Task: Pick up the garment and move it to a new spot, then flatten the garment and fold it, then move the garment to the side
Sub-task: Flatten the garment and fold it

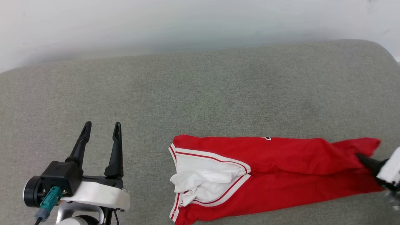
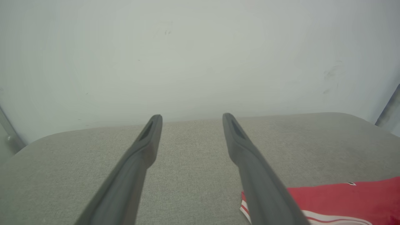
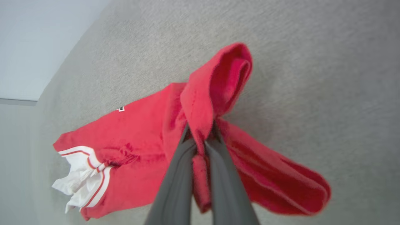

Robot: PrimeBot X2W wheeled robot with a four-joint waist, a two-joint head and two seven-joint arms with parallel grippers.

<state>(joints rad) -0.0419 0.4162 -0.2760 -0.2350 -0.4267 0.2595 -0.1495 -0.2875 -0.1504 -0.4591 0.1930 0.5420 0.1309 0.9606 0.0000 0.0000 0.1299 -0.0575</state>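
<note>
The garment (image 1: 275,175), a red jersey T-shirt, lies folded into a long strip across the grey cushion, its white striped-trim sleeves (image 1: 203,181) bunched at the left end. At its right end my right gripper (image 1: 364,159) is shut on the red hem; the right wrist view shows the garment (image 3: 134,140) with its fabric pinched between the closed fingers (image 3: 178,175) and a fold raised above them. My left gripper (image 1: 101,128) stands open over bare cushion, left of the shirt, with nothing between its fingers (image 2: 137,162). A corner of the garment (image 2: 343,200) shows beside its right finger.
The grey fabric cushion (image 1: 200,100) spreads wide behind and left of the shirt. A pale wall (image 1: 187,22) rises behind its rounded far edge. The cushion's right corner (image 1: 381,50) curves away near the shirt's held end.
</note>
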